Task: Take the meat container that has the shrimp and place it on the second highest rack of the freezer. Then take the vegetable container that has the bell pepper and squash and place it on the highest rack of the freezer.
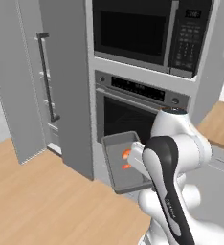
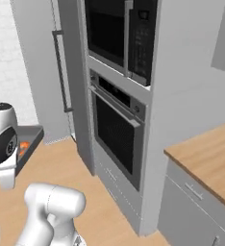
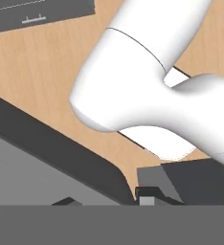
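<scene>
The meat container (image 1: 115, 165) is a grey tray held in the air in front of the oven, with the orange shrimp (image 1: 127, 154) lying in it. My gripper (image 1: 137, 159) is at the tray's right rim, shut on it; my forearm hides the fingers. The right base view has the same tray (image 2: 31, 137) at the far left, beside my hand, with the shrimp (image 2: 24, 146) peeking out. The freezer (image 1: 66, 86) stands left of the oven, its door (image 1: 11, 91) swung open and the dark handle (image 1: 47, 79) facing me. Its racks are barely visible in the gap. The vegetable container is out of view.
A built-in oven (image 1: 133, 119) with a microwave (image 1: 133, 33) above it stands right behind the tray. A wooden counter (image 2: 206, 158) over grey drawers is to the right. Wooden floor (image 1: 37, 201) spreads in front of the freezer.
</scene>
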Robot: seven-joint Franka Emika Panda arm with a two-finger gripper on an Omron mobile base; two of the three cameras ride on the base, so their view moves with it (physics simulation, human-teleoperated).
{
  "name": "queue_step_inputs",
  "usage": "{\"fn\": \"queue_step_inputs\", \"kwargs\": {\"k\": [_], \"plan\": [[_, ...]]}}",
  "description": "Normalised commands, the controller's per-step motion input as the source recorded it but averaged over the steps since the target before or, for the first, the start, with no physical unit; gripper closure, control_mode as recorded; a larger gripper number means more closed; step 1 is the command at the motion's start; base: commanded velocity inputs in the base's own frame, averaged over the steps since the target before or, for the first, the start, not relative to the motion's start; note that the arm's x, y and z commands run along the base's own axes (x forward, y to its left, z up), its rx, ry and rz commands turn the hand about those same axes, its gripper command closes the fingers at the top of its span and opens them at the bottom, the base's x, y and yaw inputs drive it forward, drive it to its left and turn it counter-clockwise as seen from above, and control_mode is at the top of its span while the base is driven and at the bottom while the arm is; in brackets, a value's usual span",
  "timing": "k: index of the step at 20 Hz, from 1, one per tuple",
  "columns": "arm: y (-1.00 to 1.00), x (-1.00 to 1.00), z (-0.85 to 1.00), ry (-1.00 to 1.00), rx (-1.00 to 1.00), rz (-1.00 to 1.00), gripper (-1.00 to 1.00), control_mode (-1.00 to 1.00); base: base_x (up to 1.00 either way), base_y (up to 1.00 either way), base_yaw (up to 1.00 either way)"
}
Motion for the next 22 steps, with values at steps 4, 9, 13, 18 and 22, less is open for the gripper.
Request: {"fn": "queue_step_inputs", "kwargs": {"k": [4,9,13,18,22], "plan": [[0.0,0.0,0.0,0.0,0.0,0.0,1.0,1.0,1.0,0.3,0.06],[0.0,0.0,0.0,0.0,0.0,0.0,1.0,1.0,1.0,0.48,0.0],[0.0,0.0,0.0,0.0,0.0,0.0,1.0,1.0,1.0,0.58,-0.12],[0.0,0.0,0.0,0.0,0.0,0.0,1.0,1.0,1.0,0.78,-0.37],[0.0,0.0,0.0,0.0,0.0,0.0,1.0,1.0,0.94,0.83,-0.53]]}}
